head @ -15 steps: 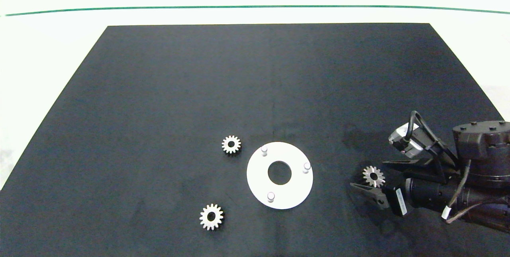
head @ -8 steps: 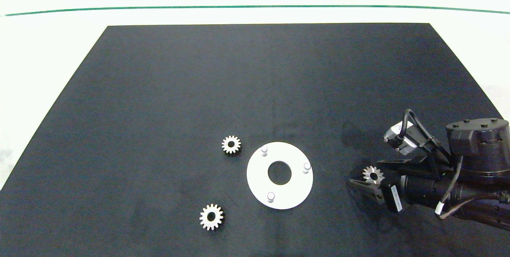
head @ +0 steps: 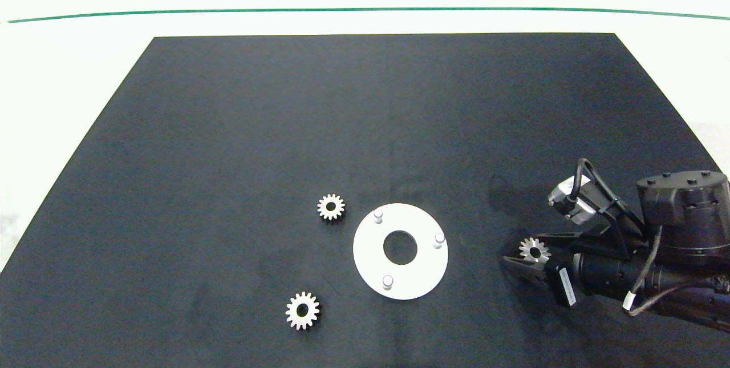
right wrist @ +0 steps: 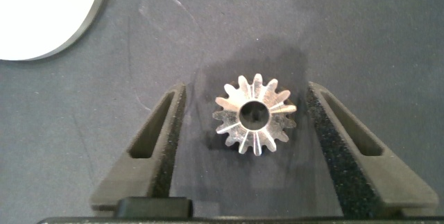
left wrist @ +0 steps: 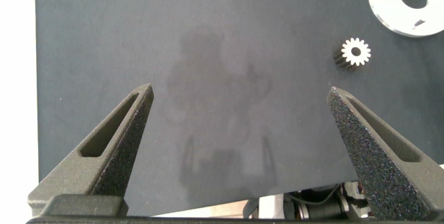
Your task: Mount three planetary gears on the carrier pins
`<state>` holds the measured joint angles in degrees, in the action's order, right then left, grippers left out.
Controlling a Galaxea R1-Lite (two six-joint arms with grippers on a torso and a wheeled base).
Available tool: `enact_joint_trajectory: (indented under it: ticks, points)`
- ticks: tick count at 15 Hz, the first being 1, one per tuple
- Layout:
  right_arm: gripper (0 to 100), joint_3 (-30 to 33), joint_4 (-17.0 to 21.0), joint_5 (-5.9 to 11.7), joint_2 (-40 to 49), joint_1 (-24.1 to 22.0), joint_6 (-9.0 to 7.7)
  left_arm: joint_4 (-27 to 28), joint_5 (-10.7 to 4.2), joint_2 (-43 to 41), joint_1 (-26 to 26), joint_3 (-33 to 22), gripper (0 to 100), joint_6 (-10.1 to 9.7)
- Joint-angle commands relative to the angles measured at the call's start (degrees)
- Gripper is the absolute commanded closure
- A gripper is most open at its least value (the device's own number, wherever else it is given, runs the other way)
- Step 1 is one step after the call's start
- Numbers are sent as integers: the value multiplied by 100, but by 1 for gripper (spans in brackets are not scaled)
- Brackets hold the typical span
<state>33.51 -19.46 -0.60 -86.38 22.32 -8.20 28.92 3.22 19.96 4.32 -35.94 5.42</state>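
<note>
All three pins (head: 388,282) stand bare; no gear mounted. Right gripper (right wrist: 246,123) straddles one gear (right wrist: 254,114), fingers spread, not yet pinching; two gears lie loose.

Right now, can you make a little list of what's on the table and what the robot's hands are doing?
mat: black
white disc: near middle of mat
pins: three, all bare
gears: three, all off the pins, flat on the mat
right tool: open, fingers either side of one gear, not touching it
left tool: open, holding nothing
</note>
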Motion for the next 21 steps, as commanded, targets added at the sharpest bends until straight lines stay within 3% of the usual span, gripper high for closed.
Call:
enact_joint_trajectory:
  ticks: [1, 21]
  points:
    - [37, -11, -6, 33, -1, 18, -15, 18, 3, 8, 8, -10, 0, 2]
    - [78, 6, 30, 183, 183, 115, -50, 18, 3, 43, 34, -1, 0, -6]
